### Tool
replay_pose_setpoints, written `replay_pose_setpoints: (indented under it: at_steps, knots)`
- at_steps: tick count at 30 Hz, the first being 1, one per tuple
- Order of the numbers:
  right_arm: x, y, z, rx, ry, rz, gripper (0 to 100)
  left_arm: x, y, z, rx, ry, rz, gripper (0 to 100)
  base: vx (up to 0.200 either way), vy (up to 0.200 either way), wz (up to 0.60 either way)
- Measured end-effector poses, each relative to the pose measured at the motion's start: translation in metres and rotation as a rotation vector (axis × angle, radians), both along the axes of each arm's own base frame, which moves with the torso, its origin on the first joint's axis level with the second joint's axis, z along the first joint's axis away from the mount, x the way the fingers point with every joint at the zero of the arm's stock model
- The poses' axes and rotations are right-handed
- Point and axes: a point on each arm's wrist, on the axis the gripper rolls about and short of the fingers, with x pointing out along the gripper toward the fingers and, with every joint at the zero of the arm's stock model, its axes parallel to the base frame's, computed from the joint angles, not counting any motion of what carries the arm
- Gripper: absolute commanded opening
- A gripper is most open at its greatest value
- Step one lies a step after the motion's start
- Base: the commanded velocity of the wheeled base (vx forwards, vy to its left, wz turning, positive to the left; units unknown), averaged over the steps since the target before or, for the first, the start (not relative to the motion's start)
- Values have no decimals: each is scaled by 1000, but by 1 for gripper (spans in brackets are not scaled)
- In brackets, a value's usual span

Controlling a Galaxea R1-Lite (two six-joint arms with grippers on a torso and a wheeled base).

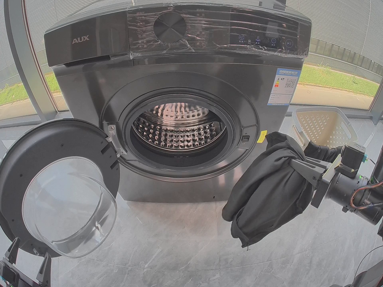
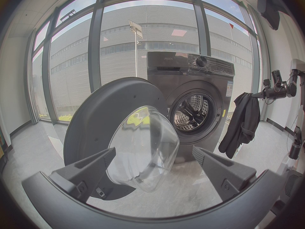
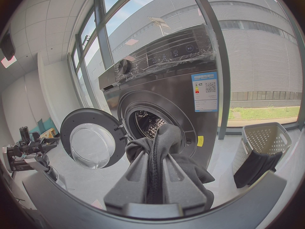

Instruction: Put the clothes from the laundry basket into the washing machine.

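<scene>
The washing machine (image 1: 179,76) carries a short word of lettering on its drawer front, one blue-and-white label (image 1: 284,86) with small print at the upper right of its face, and one small yellow sticker (image 1: 262,136) just beside the door opening. Its control panel has one round knob (image 1: 170,27) and lies under crinkled clear film. The single door (image 1: 52,148) stands swung wide open on the machine's left side, and the drum (image 1: 179,128) shows bare metal.

One pale laundry basket (image 1: 323,126) stands on the floor (image 1: 179,236) to the right of the machine. Two dark pieces of clothing show: a black garment (image 1: 267,188) and a second dark cloth (image 3: 254,169) hanging over the basket's rim.

The right gripper (image 1: 297,166) has its jaws clenched on the black garment, which hangs in the air between basket and machine, below and to the right of the drum opening. The left gripper (image 2: 153,150) sits low in front of the open door, jaws spread wide and holding nothing.
</scene>
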Motion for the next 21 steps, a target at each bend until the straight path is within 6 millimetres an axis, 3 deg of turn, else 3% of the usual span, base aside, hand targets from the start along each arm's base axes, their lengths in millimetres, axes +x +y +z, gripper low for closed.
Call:
replay_pose_setpoints:
  at_steps: [14, 21]
  knots:
    - [30, 39, 6, 48, 1, 28, 0, 0, -1, 2, 36, -17, -33, 100, 0, 0, 0]
    - [40, 55, 5, 72, 5, 34, 0, -6, -4, 32, 60, -104, -149, 100, 0, 0, 0]
